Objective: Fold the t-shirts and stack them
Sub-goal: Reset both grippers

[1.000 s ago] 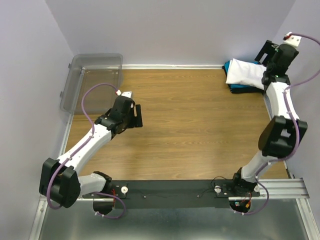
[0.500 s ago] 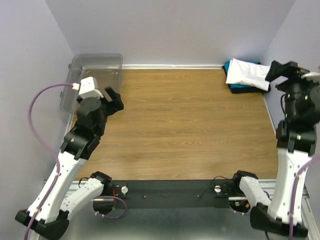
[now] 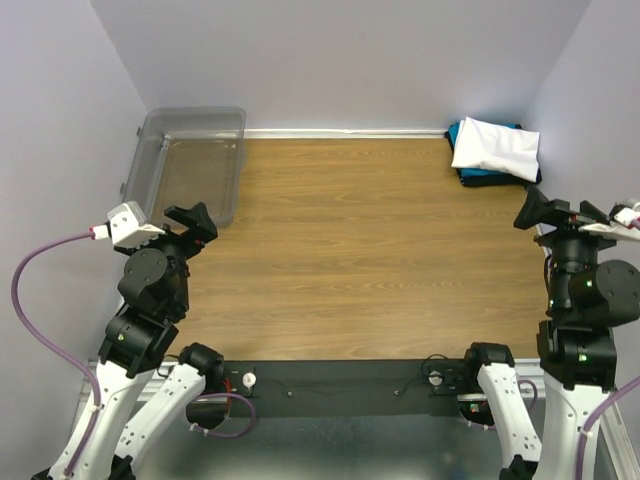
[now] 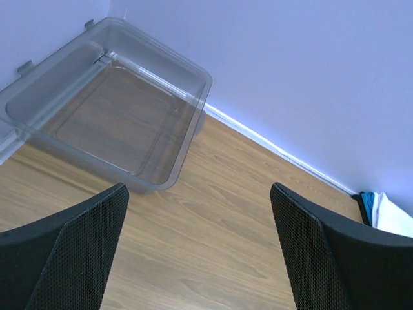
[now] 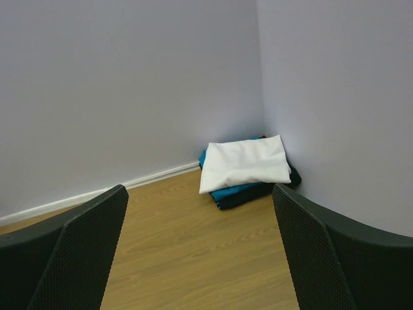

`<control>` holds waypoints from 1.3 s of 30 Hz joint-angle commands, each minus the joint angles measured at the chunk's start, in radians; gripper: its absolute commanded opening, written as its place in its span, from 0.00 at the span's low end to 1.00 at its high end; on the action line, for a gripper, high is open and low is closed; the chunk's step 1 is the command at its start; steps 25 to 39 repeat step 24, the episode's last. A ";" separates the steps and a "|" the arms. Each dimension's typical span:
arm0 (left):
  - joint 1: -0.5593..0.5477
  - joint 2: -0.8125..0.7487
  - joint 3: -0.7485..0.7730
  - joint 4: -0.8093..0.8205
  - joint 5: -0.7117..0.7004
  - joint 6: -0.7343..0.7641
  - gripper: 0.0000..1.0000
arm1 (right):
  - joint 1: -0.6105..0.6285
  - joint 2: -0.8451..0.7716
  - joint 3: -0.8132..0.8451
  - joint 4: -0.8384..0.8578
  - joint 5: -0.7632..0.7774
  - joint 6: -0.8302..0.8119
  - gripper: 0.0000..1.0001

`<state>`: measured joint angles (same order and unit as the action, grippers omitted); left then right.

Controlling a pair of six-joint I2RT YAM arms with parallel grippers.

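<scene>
The white shirt (image 5: 244, 163), blue shirt (image 5: 226, 192) and black shirt (image 5: 248, 196) are plain-coloured. The table (image 3: 380, 250) is patterned with brown wood grain; the bin (image 3: 190, 165) is tinted clear grey.

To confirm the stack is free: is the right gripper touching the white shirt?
Apart. In the right wrist view the white shirt lies well beyond the open fingers of the right gripper, with bare table between.

Left arm (image 3: 148, 290), right arm (image 3: 583, 300): white links, black joints; purple cable (image 3: 16, 290); black jaws, mesh-textured faces; black base rail (image 3: 340, 378).
</scene>
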<state>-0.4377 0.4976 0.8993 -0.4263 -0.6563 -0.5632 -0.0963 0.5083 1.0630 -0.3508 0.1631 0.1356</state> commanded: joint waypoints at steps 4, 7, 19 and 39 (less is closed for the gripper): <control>0.005 -0.085 -0.134 0.053 -0.023 -0.101 0.99 | 0.044 -0.057 -0.041 -0.083 -0.008 -0.002 1.00; 0.005 -0.076 -0.164 0.103 0.023 -0.106 0.99 | 0.059 -0.067 -0.051 -0.085 -0.007 0.001 1.00; 0.005 0.108 -0.178 0.225 0.118 -0.136 0.99 | 0.087 -0.073 -0.074 -0.085 -0.019 0.035 1.00; 0.005 0.166 -0.175 0.274 0.136 -0.126 0.99 | 0.086 -0.065 -0.080 -0.083 -0.025 0.050 1.00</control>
